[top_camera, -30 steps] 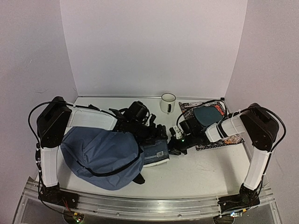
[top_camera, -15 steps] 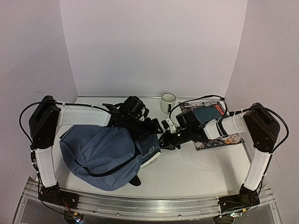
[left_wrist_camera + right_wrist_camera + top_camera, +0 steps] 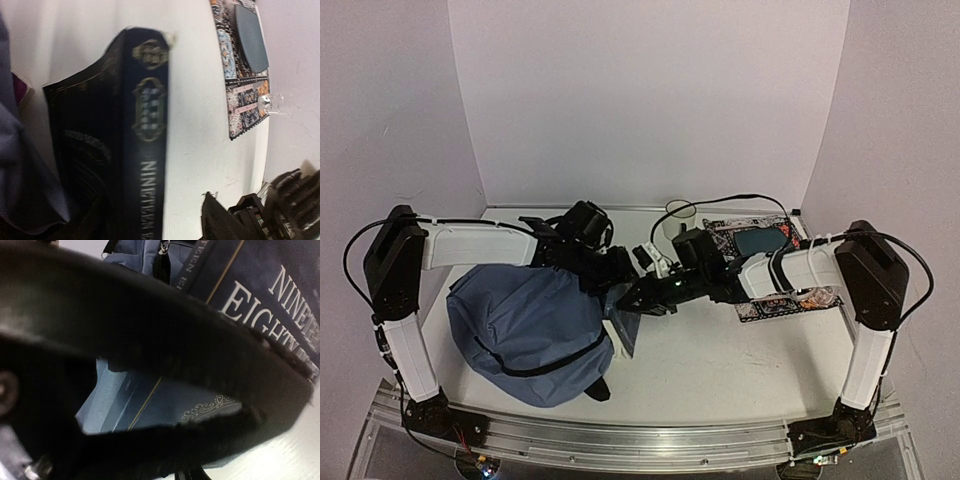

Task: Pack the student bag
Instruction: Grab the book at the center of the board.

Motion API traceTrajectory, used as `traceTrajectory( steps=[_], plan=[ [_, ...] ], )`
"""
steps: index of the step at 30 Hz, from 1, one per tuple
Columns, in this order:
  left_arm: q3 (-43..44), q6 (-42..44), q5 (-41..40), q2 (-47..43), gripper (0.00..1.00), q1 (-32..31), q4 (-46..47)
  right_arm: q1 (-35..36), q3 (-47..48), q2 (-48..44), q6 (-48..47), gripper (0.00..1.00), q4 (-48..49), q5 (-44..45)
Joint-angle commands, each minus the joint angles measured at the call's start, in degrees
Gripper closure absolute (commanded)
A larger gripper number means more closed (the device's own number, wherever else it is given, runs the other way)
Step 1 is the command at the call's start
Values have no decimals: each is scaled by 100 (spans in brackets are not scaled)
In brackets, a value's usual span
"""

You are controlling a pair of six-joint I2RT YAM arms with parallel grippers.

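Book (image 3: 623,326) outside bag (image 3: 520,325) at its right edge, long axis front to back, right hand (image 3: 645,296) just beside it; whether that hand grips, cannot tell.

**One camera high, two pressed in close**

The top camera hangs above and behind the arm bases, looking down across the whole table (image 3: 740,350) to the back wall. The left wrist camera sits low and near, facing along the tabletop past the spine of the navy book (image 3: 150,125) toward the patterned mat (image 3: 231,65). The right wrist camera is nearer still, tight against the book's cover and the student bag (image 3: 145,255). All three views share the book; the top and left wrist views share the mat.
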Motion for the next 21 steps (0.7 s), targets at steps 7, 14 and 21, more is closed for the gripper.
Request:
traceTrajectory(
  steps=[7, 14, 21],
  plan=[
    [-34, 105, -373, -589, 85, 107, -238, 34, 29, -253, -1, 71, 105, 245],
    [37, -162, -560, -1067, 100, 340, -160, 19, -409, -1151, 184, 45, -75, 999],
    [-131, -737, -473, -1546, 100, 544, 586, -13, -846, -2167, 801, 3, -35, 1757]
  ],
)
